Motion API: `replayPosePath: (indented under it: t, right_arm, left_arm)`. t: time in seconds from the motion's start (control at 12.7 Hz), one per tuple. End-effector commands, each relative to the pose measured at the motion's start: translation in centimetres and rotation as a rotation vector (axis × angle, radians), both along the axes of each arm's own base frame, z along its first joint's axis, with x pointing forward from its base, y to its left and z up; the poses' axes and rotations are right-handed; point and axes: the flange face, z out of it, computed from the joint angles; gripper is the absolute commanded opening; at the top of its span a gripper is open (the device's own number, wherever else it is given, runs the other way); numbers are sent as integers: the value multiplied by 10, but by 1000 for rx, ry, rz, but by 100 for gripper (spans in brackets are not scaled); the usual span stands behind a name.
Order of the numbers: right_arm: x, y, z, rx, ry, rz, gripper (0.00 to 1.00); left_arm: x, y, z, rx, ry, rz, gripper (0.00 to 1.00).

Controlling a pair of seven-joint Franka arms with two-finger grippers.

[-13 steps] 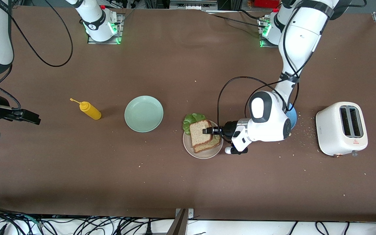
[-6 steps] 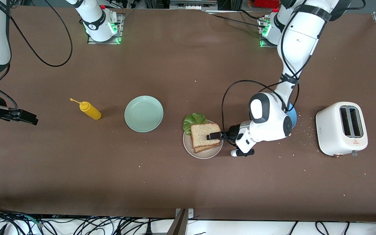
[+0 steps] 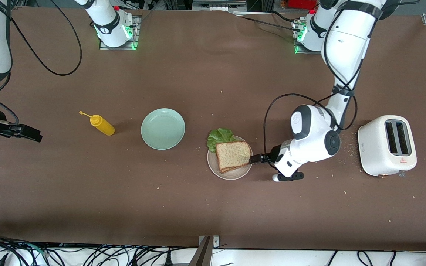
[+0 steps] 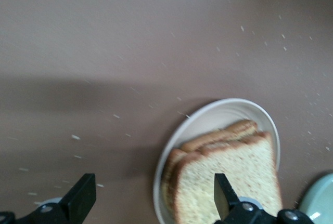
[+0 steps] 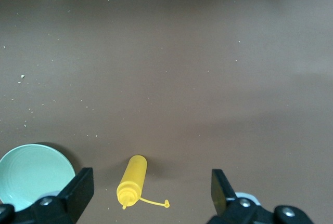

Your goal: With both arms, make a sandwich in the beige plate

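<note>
Jaws of the left gripper (image 3: pixel 254 159) spread wide, holding nothing, low over the surface (image 3: pixel 213 207) just beside the beige plate (image 3: pixel 230 173) at the rim toward the left arm's end. In the left wrist view the two fingers (image 4: pixel 82 198) stand well apart, one over bare surface, the other over the bread on the plate.

Sandwich (image 3: pixel 233 156) lies on the beige plate, apart from the jaws: top slice flat, squarely over the lower one, crusts of both showing at one edge. Green lettuce leaf (image 3: pixel 219 135) sticks out from under the bread on the side farther from the front camera, overhanging the plate's rim onto the surface.

Outward from the left jaws: white toaster (image 3: pixel 387 145) toward the left arm's end, slots up, crumbs (image 3: pixel 347 149) scattered on the surface between it and the arm. Past the sandwich, toward the right arm's end, a pale green plate (image 3: pixel 163 129), with nothing on it; then a yellow squeeze bottle (image 3: pixel 102 125) standing upright, its cap hanging by a thin strap.

Right gripper (image 3: pixel 26 132) waits at the right arm's end of the surface, up in the air, jaws spread, nothing between them. Right wrist view looks down on the yellow bottle and the green plate's edge.
</note>
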Motion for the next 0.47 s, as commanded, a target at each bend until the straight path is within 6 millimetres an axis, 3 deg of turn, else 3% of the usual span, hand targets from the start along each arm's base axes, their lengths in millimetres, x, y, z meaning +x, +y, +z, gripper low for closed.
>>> replayPosePath:
  t: [0.0,0.16,0.39]
  right_arm:
    - [-3,0,8,-9,-11,-8,100]
    - [-3,0,7,-9,-10,-8,100]
    - [-3,2,6,-8,-7,-5,100]
  left_arm:
    - [7,55,39,71,20,3,100]
    - [9,116,73,133,66,-16,100]
    - [3,164,103,264,91,-55,100]
